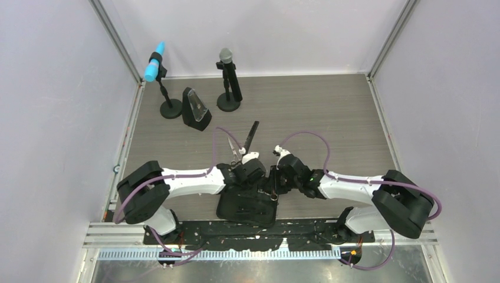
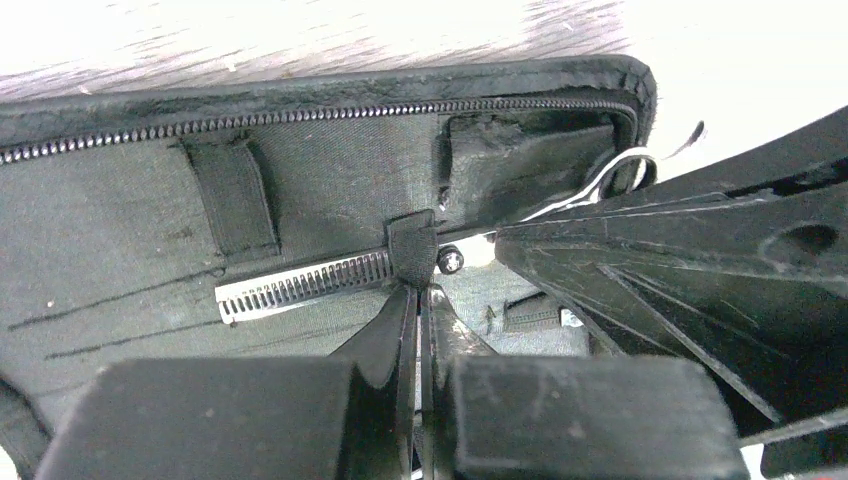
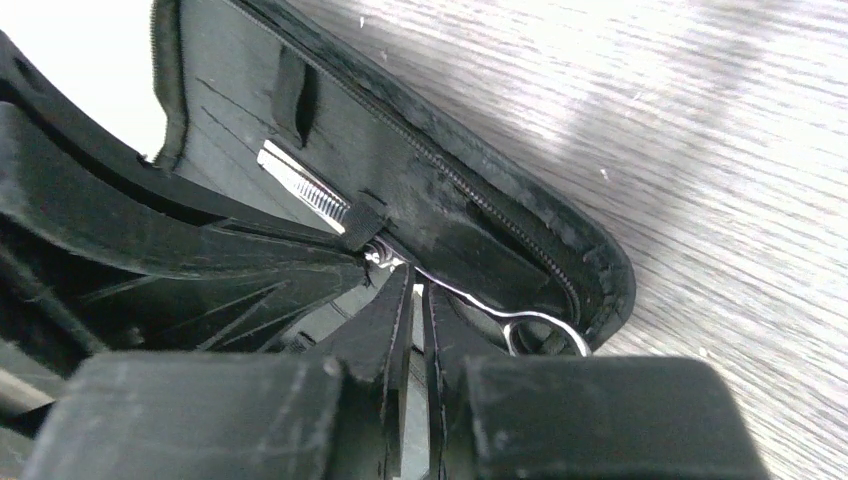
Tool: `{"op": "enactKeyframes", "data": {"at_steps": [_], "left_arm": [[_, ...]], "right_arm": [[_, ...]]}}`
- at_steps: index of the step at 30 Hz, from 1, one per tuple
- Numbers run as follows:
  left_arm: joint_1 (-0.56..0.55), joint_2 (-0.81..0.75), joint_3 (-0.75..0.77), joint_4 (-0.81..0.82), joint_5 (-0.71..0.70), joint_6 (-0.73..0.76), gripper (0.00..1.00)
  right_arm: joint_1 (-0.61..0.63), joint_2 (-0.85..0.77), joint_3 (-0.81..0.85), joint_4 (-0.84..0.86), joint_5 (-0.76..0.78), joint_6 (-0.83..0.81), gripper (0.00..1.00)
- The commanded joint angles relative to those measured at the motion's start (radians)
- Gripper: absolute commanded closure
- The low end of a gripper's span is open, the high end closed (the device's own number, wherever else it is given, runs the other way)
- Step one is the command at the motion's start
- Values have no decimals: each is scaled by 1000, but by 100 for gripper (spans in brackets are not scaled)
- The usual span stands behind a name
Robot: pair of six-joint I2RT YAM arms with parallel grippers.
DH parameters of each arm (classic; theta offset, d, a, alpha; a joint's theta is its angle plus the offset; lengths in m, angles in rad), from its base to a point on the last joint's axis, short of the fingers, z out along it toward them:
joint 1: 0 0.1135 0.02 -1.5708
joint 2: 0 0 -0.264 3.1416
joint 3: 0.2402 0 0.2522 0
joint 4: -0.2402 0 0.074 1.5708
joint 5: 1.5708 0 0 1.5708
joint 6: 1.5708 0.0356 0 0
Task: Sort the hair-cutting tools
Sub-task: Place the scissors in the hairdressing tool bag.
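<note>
The black pouch (image 1: 236, 207) lies open at the near edge, and both arms meet over it. Silver scissors (image 2: 300, 285) with a toothed blade lie inside it, threaded under a fabric loop (image 2: 412, 240). My left gripper (image 2: 420, 292) is shut, with its tips touching the loop's lower edge. My right gripper (image 3: 412, 275) is shut on the scissors' shank by the pivot screw. The finger ring (image 3: 545, 328) shows just beyond it. A second pair of scissors (image 1: 234, 152) and a long black comb (image 1: 252, 135) lie on the table behind the pouch.
Two microphones on round bases (image 1: 171, 109) (image 1: 229, 103) stand at the back left, with a black wedge-shaped stand (image 1: 196, 111) between them. The pouch's zipper edge (image 2: 300, 115) runs along its far side. Walls close in the table on three sides.
</note>
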Motion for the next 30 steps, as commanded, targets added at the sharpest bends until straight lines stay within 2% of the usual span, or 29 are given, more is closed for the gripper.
{"op": "enactKeyframes", "data": {"at_steps": [1, 11, 16, 25, 30], "left_arm": [[7, -89, -27, 96, -39, 20, 100], [18, -179, -139, 247, 2, 19, 100], [71, -213, -238, 419, 66, -34, 100], [81, -280, -266, 455, 61, 33, 100], [80, -270, -273, 523, 130, 76, 100]], "right_arm": [[5, 34, -6, 43, -87, -21, 88], [5, 93, -1, 88, -157, -29, 87], [5, 113, -3, 81, -169, -30, 88], [33, 203, 40, 69, -222, -49, 87], [49, 246, 79, 83, -239, -55, 88]]}}
